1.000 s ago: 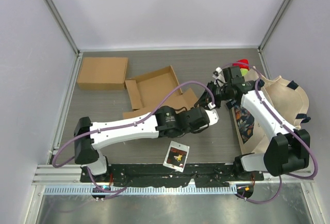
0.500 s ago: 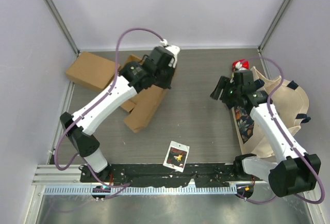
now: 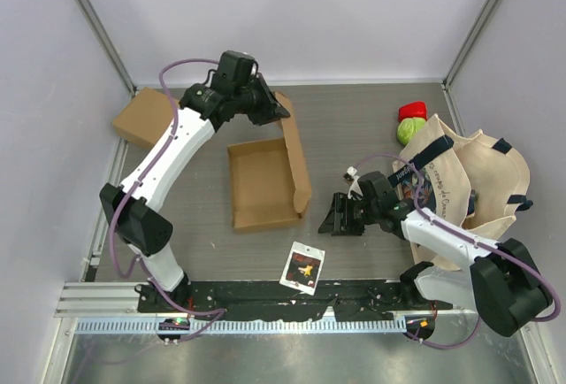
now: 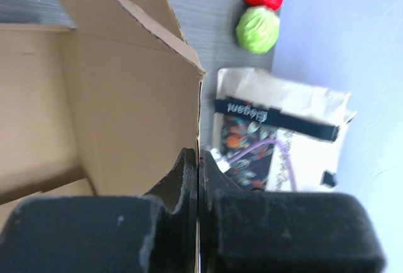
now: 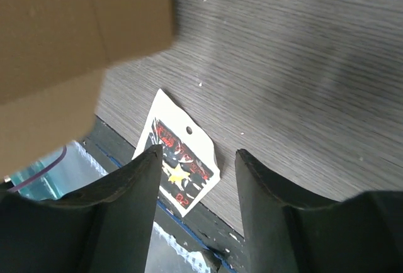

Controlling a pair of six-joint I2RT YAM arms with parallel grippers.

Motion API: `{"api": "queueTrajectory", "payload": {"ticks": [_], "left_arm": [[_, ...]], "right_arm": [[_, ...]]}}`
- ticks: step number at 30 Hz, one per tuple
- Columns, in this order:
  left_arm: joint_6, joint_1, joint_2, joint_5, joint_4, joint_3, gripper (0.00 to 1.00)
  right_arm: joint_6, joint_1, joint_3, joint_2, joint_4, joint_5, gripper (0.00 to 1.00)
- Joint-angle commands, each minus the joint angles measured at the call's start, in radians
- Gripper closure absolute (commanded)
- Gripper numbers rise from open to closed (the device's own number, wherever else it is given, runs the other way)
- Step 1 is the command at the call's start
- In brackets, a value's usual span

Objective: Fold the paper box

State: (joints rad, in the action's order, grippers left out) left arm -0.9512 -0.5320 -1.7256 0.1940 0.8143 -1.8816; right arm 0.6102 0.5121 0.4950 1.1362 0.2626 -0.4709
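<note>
Left claw (image 4: 198, 157) tight, seemingly on paper box (image 3: 261, 185)

Paper box (image 3: 261, 185): brown corrugated cardboard, matt, raw fluted edges.
Table (image 3: 354, 136): grey wood-grain surface, matt, finely lined.
Tote bag (image 3: 495, 172): cream woven cloth, dark straps.
Packet (image 3: 302, 266): printed, slight sheen.
Right gripper (image 5: 196, 160): matt black plastic fingers (image 5: 119, 210), faintly grainy.
Arm shells (image 3: 164, 158): smooth white plastic.

walls (image 3: 292, 12) pale lilac | tabletop (image 3: 354, 127) grey woodgrain | frame posts (image 3: 95, 26) aluminium
</note>
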Motion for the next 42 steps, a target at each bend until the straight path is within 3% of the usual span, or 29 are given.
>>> {"api": "queueTrajectory", "payload": {"ticks": [1,7,17,20,23,24,33,38,42], "left_arm": [[-0.23,0.073,0.04,0.002,-0.156,0.032,1.0],[-0.319,0.139,0.159,-0.126,-0.27,0.182,1.0],[-0.572,0.161,0.164,-0.287,-0.063,0.174,1.0],[-0.624,0.161,0.153,-0.33,0.015,0.13,1.0],[-0.678,0.161,0.173,-0.366,0.037,0.13,1.0],[-0.714,0.161,0.179,-0.378,0.036,0.15,1.0],[-0.87,0.126,0.242,-0.47,0.066,0.225,1.0],[-0.877,0.11,0.236,-0.504,0.114,0.199,1.0],[-0.876,0.099,0.239,-0.519,0.126,0.199,1.0]], "right_arm": [[0.037,0.034,-0.055,0.02,-0.15,-0.054,0.47],[0.026,0.072,-0.105,0.033,-0.155,-0.031,0.5],[0.135,0.134,-0.208,0.115,-0.394,-0.026,0.61],[0.183,0.158,-0.222,0.142,-0.467,-0.008,0.7],[0.215,0.173,-0.23,0.123,-0.477,0.018,0.88],[0.22,0.183,-0.23,0.11,-0.462,0.034,0.99],[0.253,0.2,-0.075,-0.341,-0.136,0.179,0.99],[0.301,0.201,0.054,-0.336,-0.204,0.12,0.99],[0.263,0.206,0.197,-0.195,-0.253,0.121,0.99]]}}
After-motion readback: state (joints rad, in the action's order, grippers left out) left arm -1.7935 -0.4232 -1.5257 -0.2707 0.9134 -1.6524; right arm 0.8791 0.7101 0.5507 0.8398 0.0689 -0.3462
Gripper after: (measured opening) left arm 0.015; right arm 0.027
